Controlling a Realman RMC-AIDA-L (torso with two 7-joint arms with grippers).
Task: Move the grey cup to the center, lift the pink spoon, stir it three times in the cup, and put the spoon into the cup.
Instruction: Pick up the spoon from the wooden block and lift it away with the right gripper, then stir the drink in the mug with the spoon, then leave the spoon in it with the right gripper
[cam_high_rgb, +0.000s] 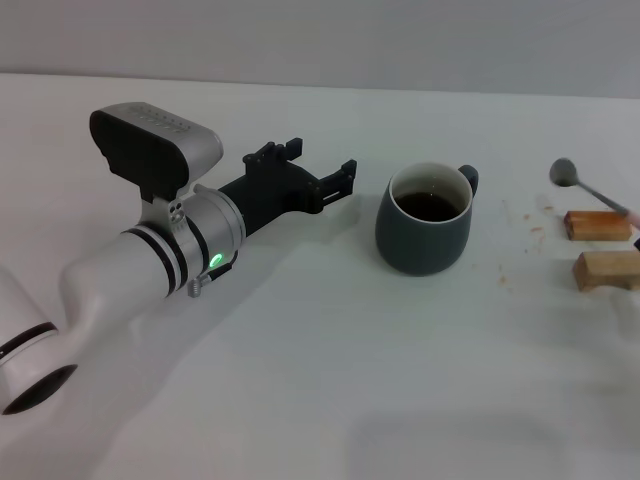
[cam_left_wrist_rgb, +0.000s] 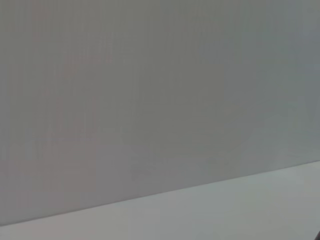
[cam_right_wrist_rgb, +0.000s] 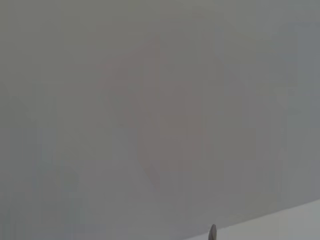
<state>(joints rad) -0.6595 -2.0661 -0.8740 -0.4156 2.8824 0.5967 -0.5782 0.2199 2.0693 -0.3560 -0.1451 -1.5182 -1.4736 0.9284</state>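
— Where do we find the rounded dark blue-grey ceramic mug?

— Right of centre on the white table, upright, dark liquid inside.

— And the left gripper?

— Just left of the mug, apart, jaws wide. The slim pink-handled metal spoon is far right, held by the right gripper above a tan wooden block.

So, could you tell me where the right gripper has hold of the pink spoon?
Probably on the handle, near where it crosses the upper wooden block. The pink spoon is held slanted above that block, its metal bowl raised toward the grey cup and its handle running off the right edge. The right gripper is closed on it, keeping it in the air.
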